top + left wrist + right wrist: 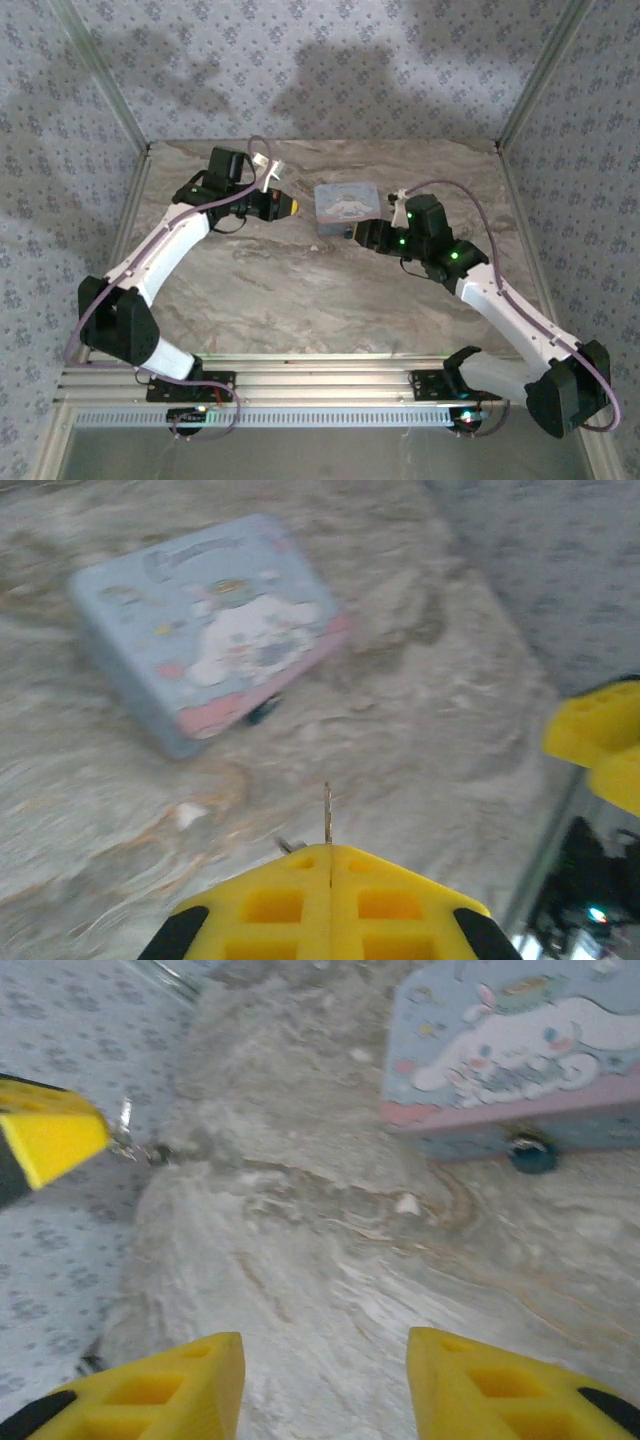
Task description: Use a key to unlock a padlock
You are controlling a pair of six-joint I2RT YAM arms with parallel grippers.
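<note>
Gripping a thin brass sliver, the left gripper (330, 858) has its yellow fingers pressed flat together. The sliver stands up out of the seam and is most likely the key (327, 818), though the left wrist view is blurred. In the right wrist view this gripper sits at the left edge, a bit of bright metal poking from its tip.

Padlock (531, 1153): small dark-blue body lying on the marbled tabletop (300, 290), tucked against the lower edge of the pale blue cartoon tin (520, 1050). Shackle state cannot be made out. Key and padlock well apart, bare table between them.

Right gripper (325, 1385): fingers spread, nothing between them, tabletop showing through the gap. It points toward the tin, with the padlock ahead and to its right.

Top view: both grippers near the tin at the far middle of the table, the left one off the tin's left side, the right one just at its near edge.
</note>
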